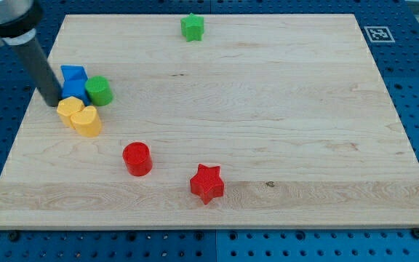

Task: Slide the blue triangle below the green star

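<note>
My tip (52, 102) was at the left edge of the blue block, clustered with the blue triangle at the counter's (268, 109) left, well apart from the green star (192, 27); no end effector was fitted.

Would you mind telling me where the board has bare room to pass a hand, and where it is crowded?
The board's whole right half is bare, as is the wide middle between the green star and the red star. It is crowded at the left edge: my tip sits beside two blue blocks, the green cylinder and two yellow blocks. The red cylinder stands below them.
</note>
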